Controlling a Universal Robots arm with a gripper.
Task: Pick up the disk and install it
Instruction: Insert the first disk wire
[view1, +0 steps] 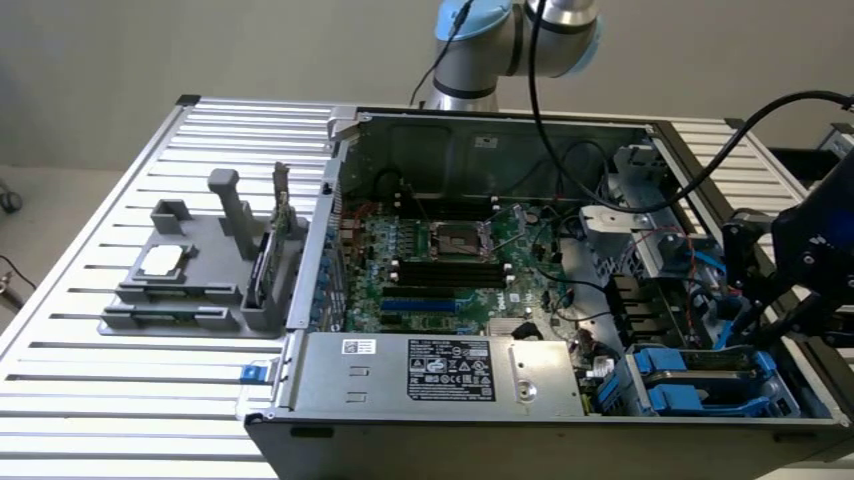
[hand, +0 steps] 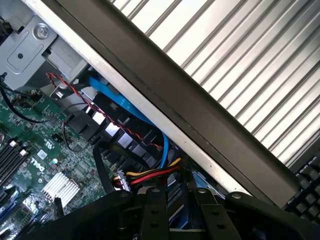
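1. Currently the end effector (view1: 781, 325) is hanging over the near corner of the open computer case (view1: 481, 125), on the exterior view's right. Its dark body is blending into the cables around it, and I cannot tell whether it is apart or clamped on anything.
2. The disk (view1: 723, 378) is lying in its blue carrier frame in that corner bay, just below the end effector. Part of its grey face is showing, and whether the two are touching is hard to make out.
3. In the wrist view the end effector (hand: 177, 202) is pointing past the case wall (hand: 165, 100) toward red, yellow and black wires (hand: 150, 176). What is sitting beneath them is lying in shadow.
4. The desk (view1: 80, 400) is being cut off at its near edge.
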